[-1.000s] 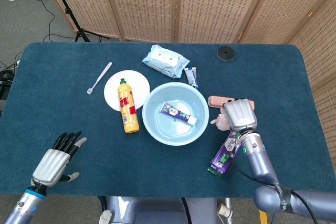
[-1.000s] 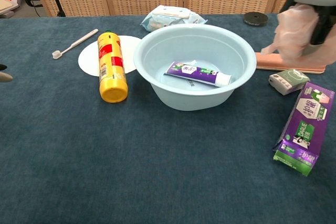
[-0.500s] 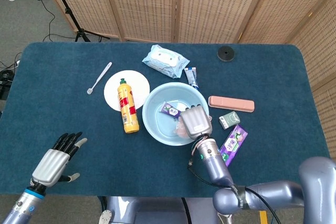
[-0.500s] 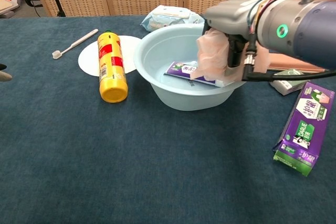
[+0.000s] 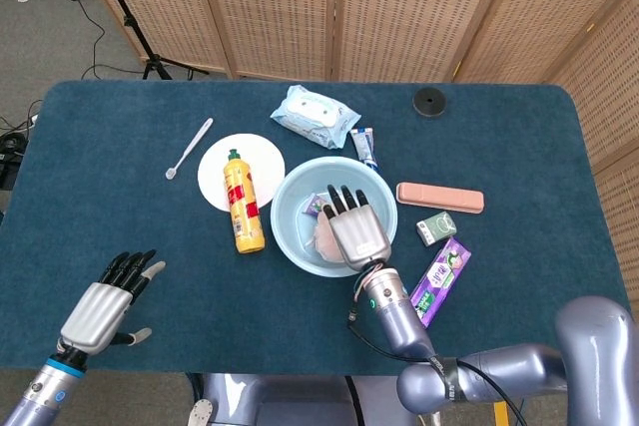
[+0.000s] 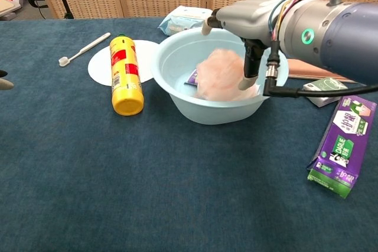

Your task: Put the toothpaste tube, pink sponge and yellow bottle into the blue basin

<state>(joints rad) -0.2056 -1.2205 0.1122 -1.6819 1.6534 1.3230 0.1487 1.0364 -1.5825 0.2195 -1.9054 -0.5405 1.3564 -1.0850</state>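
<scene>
Blue cloth table [image 5: 519, 147]: right hand [image 5: 351, 228] hovering spread, holding nothing, over basin [image 5: 290, 236]; sponge [image 6: 221, 76] may be snagging fingers on withdrawal; left hand [image 5: 105, 304] resting spread, empty

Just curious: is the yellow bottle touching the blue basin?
Apart. In the chest view, a strip of table cloth shows between the yellow bottle and the blue basin.

**Both hands spread, right arm reaching forward**

Your right hand [image 5: 351, 226] is stretched out ahead of you, palm down, fingers [image 5: 344, 199] spread apart and holding nothing. Your left hand [image 5: 105, 303] sits low at the near left over the worktop [image 5: 519, 147], fingers splayed, empty.
</scene>
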